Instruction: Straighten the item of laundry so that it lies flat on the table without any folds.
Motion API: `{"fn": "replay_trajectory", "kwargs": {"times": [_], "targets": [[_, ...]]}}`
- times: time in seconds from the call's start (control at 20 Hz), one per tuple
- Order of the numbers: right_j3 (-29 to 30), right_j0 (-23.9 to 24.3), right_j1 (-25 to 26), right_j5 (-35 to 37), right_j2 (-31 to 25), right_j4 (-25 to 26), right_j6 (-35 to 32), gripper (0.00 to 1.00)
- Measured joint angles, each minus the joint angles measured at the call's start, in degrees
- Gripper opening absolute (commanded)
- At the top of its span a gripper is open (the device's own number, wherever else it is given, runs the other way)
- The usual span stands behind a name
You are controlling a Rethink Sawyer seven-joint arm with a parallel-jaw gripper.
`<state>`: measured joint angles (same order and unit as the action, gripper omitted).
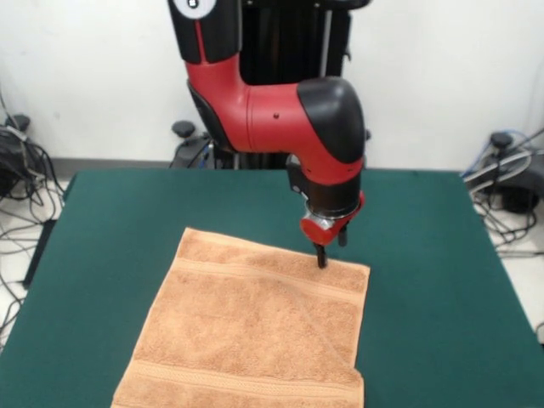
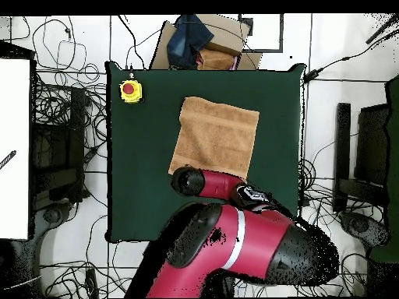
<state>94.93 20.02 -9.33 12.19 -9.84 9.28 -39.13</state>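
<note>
Towel (image 1: 255,327) sits spread on my green worktop (image 1: 442,280), mostly flat, with a small fold at its near right corner in the front view. My gripper (image 1: 322,257) is down at the towel's far right corner, tips touching the cloth; I can't tell how the jaws stand. A yellow box with a red button (image 2: 130,91) sits at one worktop corner.

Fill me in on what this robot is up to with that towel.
The red and black arm has its gripper lowered onto the peach-orange towel, touching it close to one corner, on the side toward the robot. The towel is spread almost flat on the green table. In the front view, a diagonal crease runs across it and one edge near the camera looks slightly turned up, so it is not quite smooth. Whether the gripper is pinching the cloth cannot be told. A yellow box with a red button sits near a table corner.
</note>
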Motion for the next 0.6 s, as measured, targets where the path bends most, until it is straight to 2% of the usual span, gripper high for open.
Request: {"fn": "replay_trajectory", "kwargs": {"times": [0.6], "targets": [[0.0, -0.7, 0.6, -1.5, 0.0, 0.0, 0.0, 1.00]]}}
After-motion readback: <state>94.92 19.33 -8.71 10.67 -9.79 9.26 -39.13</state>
